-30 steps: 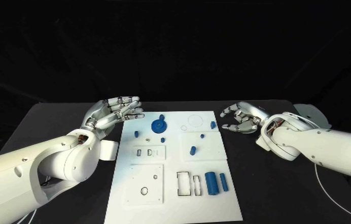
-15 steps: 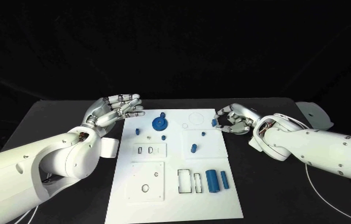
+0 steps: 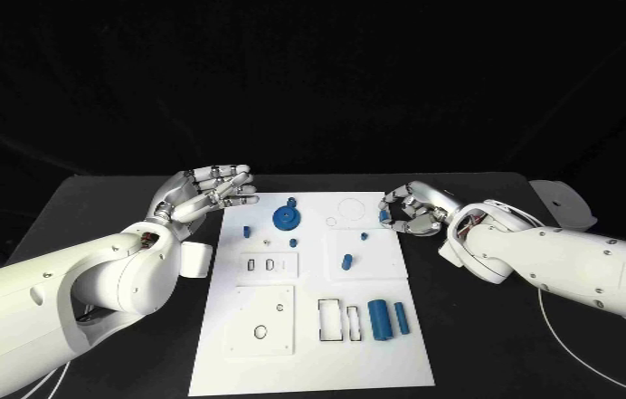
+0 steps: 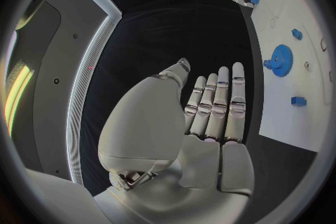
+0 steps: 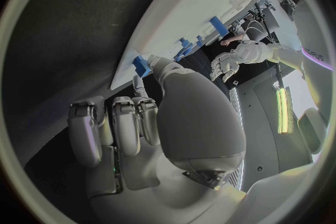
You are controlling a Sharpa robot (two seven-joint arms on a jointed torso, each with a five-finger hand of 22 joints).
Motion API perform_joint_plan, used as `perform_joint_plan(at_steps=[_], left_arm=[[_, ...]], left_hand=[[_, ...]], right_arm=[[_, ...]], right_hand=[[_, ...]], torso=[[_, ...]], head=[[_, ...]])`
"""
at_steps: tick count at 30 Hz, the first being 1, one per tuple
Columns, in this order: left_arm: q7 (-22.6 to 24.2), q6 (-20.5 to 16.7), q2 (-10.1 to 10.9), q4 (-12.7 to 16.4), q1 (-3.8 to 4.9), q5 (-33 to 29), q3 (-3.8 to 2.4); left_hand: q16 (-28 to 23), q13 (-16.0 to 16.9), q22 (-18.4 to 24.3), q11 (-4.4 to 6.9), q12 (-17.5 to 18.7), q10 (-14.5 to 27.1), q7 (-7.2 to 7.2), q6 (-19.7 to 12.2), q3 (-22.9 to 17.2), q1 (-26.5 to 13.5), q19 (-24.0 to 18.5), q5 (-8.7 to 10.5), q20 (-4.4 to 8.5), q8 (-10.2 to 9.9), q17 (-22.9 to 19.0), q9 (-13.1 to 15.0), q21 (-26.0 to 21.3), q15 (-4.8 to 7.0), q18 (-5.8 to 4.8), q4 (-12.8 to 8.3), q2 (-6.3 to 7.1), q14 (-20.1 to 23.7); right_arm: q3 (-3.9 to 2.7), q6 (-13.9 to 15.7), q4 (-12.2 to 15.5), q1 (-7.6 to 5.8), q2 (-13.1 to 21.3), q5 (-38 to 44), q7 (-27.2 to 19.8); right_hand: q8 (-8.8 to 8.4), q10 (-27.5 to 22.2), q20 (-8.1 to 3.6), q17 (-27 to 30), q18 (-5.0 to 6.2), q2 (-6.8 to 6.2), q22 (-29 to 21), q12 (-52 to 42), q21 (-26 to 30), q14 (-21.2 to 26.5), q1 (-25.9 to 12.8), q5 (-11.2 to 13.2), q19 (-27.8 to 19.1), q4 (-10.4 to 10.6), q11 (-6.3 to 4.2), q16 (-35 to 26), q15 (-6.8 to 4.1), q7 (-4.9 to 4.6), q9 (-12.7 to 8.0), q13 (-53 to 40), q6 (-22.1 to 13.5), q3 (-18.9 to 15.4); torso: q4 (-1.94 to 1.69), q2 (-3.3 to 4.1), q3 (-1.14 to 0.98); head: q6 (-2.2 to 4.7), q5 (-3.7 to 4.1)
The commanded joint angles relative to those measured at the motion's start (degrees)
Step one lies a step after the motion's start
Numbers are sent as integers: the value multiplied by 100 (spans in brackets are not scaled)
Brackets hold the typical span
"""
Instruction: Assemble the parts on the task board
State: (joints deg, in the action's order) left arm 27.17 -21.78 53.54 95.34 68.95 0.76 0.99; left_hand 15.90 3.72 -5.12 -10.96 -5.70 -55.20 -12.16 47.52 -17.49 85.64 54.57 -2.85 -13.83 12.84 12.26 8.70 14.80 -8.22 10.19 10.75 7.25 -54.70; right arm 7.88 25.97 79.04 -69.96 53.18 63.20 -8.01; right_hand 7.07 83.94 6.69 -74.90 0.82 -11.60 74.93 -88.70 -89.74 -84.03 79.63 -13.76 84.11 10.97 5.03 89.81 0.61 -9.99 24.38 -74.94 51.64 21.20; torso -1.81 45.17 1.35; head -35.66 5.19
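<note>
The white task board (image 3: 313, 327) lies mid-table. On it are a blue gear (image 3: 287, 214), a blue peg (image 3: 347, 261) and two blue cylinders (image 3: 386, 319). A small blue part (image 3: 384, 220) stands at the board's right edge. My right hand (image 3: 415, 211) is at that edge with its fingers curled. In the right wrist view its thumb (image 5: 164, 70) touches the small blue part (image 5: 142, 65); whether another finger closes on the part I cannot tell. My left hand (image 3: 209, 191) hovers beside the board's far left corner, with its fingers (image 4: 217, 101) straight and nothing in them.
A white object (image 3: 561, 202) lies on the black table at the far right. A thin white cable (image 3: 558, 327) runs along the table under the right arm. Smaller blue parts (image 3: 248, 232) sit near the gear.
My right hand has moved left from beside the board to its right edge, reaching the small blue part. The left hand has barely shifted.
</note>
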Motion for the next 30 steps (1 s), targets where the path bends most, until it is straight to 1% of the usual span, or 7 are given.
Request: perform_joint_plan(at_steps=[1, 6, 13, 17, 23, 26, 30], left_arm=[[48, 94, -5, 8, 5, 7, -3], [52, 91, 1, 9, 5, 7, -3], [49, 96, 6, 10, 5, 7, -3], [48, 97, 6, 7, 5, 7, -3], [35, 111, 4, 14, 5, 7, -3], [28, 114, 3, 17, 5, 7, -3], [25, 115, 2, 15, 5, 7, -3]], left_hand=[[-31, -3, 7, -6, 18, -31, -185, 23, -35, -44, 31, -4, -12, -26, 8, -5, -38, -6, 31, -13, 2, -28], [-38, -3, 11, -7, 28, -34, -188, 25, -41, -58, 33, -3, -13, -30, 12, -7, -41, -7, 31, -11, -1, -30], [-39, -3, 11, -7, 29, -34, -188, 25, -41, -60, 34, -3, -13, -30, 12, -7, -41, -7, 31, -10, -2, -30], [-39, -3, 11, -7, 29, -34, -188, 25, -41, -60, 34, -3, -13, -30, 12, -7, -41, -7, 31, -10, -2, -30], [-39, -3, 11, -7, 29, -34, -188, 25, -41, -60, 34, -3, -13, -30, 12, -7, -41, -7, 31, -10, -2, -30], [-43, -3, 14, -9, 36, -35, -190, 24, -44, -70, 34, -3, -14, -34, 15, -9, -44, -8, 31, -8, -4, -31], [-43, -3, 14, -9, 36, -35, -190, 24, -44, -70, 34, -3, -14, -34, 15, -9, -44, -8, 31, -8, -4, -31]], right_arm=[[0, -1, -14, 5, -24, -23, -52], [0, -16, -48, 5, -46, -26, -33], [-1, -53, -82, 5, -71, -30, -9], [-1, -78, -86, 5, -78, -33, -4], [-1, -55, -103, 5, -91, -49, 3], [-1, -26, -115, 5, -101, -52, 19], [-1, 15, -126, 5, -107, -55, 50]], right_hand=[[42, 533, 36, -1510, -82, 51, 1507, -37, -26, -597, 14, -22, 589, -16, 9, 19, 40, 2, 8, -1436, 47, 39], [61, 539, 28, -1510, -82, 69, 1507, -44, -26, -597, 8, 14, 589, -17, 0, 19, 30, 14, 18, -1442, 108, 67], [98, 548, 12, -1510, -82, 105, 1507, -56, -26, -597, 13, 71, 589, -30, -28, 19, 9, 47, 37, -1450, 220, 120], [102, 554, 9, -1510, -82, 110, 1507, -63, -26, -597, 15, 77, 589, -32, -32, 19, 6, 51, 39, -1456, 232, 127], [117, 555, -2, -1510, -82, 123, 1507, -65, -26, -597, -18, 107, 589, -18, -44, 19, -6, 65, 48, -1457, 281, 140], [173, 570, -26, -1510, -82, 161, 1507, -83, -26, -597, -27, 115, 589, -24, -81, 19, -36, 111, 75, -1471, 395, 177], [244, 580, -61, -1510, -82, 205, 1507, -96, -26, -597, -14, 121, 589, -51, -132, 19, -78, 170, 111, -1481, 513, 219]], torso=[[-4, 2, 2], [5, -1, 4], [3, -5, -2], [1, -4, -3], [9, 2, -1], [8, 2, -6], [1, -2, -5]], head=[[-10, -1], [14, 4], [-27, -12], [-29, -7], [-28, -3], [-29, -5], [-42, 2]])
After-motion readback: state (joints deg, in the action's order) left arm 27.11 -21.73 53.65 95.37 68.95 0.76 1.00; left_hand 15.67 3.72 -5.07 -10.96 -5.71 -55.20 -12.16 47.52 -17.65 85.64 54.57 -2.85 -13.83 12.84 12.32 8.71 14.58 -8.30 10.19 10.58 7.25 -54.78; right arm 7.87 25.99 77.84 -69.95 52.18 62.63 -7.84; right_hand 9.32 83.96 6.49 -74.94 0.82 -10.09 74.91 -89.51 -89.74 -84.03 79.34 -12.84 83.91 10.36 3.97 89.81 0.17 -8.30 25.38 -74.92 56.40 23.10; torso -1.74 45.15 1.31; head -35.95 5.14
